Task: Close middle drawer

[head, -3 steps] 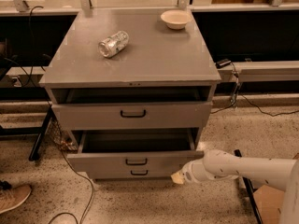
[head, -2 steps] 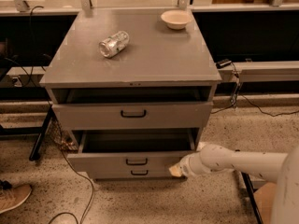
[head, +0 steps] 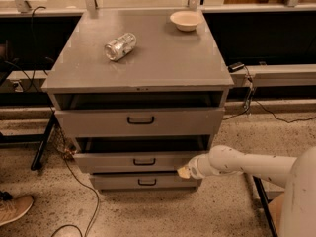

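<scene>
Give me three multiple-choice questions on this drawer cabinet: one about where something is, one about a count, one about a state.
1. Where is the gripper?
A) at the top drawer's handle
B) on the floor by the shoe
C) at the right end of the middle drawer front

2. How many things lie on the cabinet top?
A) one
B) two
C) four

3. How does the middle drawer stand?
A) pulled partly out
B) shut flush
C) taken out and on the floor

Answers:
1 C: the gripper sits at that front's right end.
2 B: only a can and a bowl lie there.
3 A: its dark tray shows behind the front.
</scene>
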Available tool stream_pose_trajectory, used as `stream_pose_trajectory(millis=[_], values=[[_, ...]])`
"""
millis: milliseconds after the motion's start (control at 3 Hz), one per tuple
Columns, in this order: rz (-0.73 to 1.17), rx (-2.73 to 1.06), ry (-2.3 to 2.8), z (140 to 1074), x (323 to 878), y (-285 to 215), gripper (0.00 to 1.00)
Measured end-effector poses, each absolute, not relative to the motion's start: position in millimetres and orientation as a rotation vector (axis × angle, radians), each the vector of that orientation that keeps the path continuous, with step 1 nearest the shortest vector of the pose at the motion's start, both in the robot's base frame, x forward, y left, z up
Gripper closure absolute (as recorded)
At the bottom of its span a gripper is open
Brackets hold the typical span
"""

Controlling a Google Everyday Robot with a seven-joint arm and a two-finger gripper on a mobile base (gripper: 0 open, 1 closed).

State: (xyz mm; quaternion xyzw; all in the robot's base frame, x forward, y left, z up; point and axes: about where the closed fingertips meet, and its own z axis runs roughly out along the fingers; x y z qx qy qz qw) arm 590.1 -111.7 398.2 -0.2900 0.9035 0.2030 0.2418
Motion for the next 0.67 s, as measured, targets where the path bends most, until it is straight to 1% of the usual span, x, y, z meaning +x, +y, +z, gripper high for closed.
stream_pose_trajectory(millis=[667], values=[[0.565, -0.796, 2.39, 409, 636, -100, 1.0]])
